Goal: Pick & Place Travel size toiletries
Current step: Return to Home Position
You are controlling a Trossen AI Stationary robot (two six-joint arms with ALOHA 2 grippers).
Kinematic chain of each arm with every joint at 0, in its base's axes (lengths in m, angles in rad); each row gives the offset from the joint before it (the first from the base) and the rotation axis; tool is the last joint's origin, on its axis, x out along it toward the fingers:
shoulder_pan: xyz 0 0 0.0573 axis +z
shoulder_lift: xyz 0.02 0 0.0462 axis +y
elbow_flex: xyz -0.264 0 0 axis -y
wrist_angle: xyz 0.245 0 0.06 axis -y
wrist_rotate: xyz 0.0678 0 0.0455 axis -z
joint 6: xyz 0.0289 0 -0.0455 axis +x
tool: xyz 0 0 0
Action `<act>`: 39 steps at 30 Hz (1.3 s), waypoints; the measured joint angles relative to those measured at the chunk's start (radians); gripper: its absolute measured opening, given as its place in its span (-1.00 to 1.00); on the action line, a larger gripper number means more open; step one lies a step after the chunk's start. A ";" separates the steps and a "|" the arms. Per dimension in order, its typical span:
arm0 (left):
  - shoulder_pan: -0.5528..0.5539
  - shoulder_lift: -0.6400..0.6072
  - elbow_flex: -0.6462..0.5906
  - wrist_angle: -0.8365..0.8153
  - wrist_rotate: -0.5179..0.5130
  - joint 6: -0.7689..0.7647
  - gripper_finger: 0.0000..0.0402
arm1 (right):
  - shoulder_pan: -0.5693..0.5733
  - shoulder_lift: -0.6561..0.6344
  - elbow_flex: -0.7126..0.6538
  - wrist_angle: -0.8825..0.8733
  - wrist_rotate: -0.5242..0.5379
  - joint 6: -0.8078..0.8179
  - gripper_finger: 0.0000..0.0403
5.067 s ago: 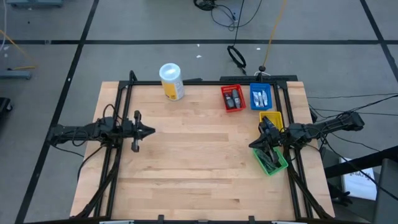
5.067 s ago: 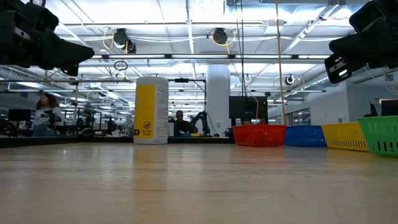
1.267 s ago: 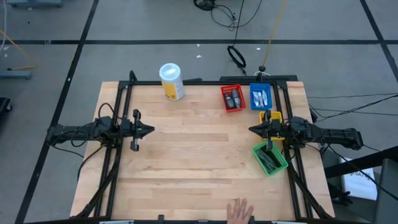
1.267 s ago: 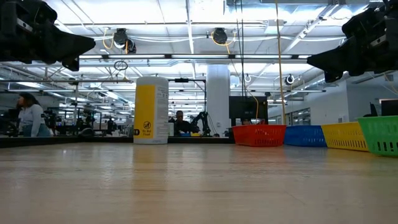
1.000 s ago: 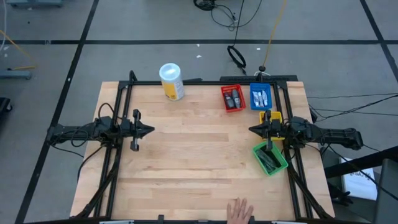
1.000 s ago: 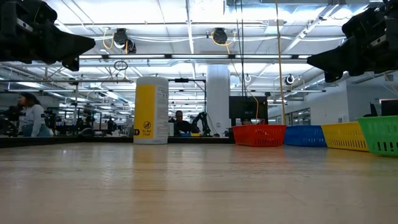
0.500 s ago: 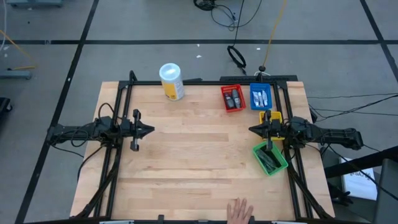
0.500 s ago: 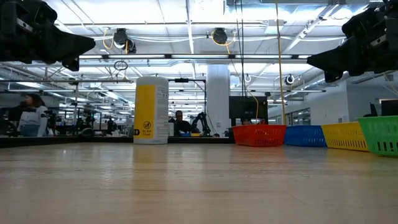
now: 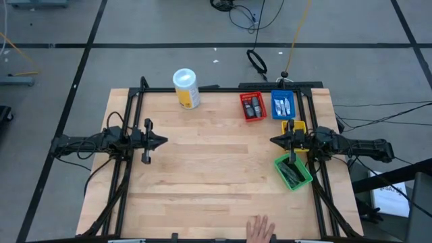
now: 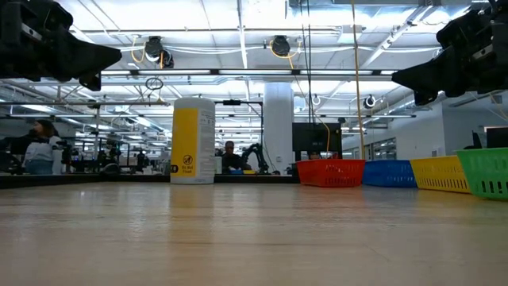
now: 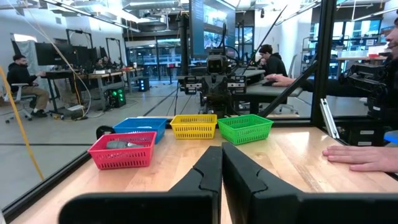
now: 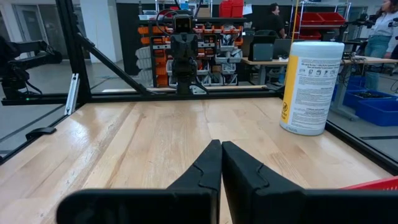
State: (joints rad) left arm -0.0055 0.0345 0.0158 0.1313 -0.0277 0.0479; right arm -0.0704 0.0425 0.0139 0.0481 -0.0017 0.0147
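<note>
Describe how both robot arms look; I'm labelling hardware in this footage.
Both are black. The left arm and right arm are slim jointed links with thin cables. The left pincer and right pincer each have two tapered, angular fingers.

Left arm [image 9: 101, 142] and right arm [image 9: 344, 144] stretch level, facing inward, jaws pressed together.

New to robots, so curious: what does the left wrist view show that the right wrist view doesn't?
Left wrist only: the blue bin, yellow bin and green bin, plus a person's hand on the table. Right wrist only: the white canister. Shared: the table, the red bin (just a sliver of rim in the right one), and in front the left fingers in one, the right fingers in the other, both shut.
</note>
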 joint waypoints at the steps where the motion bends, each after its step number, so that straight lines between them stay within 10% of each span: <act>1: 0.000 0.000 0.000 0.000 0.000 0.000 -0.92 | 0.000 0.000 0.000 0.000 0.000 0.000 -0.98; 39: 0.000 0.000 0.000 0.000 0.000 0.000 -0.96 | 0.000 0.000 0.000 0.000 0.000 0.000 -0.98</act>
State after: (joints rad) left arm -0.0051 0.0345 0.0154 0.1314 -0.0280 0.0481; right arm -0.0702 0.0425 0.0137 0.0483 -0.0019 0.0147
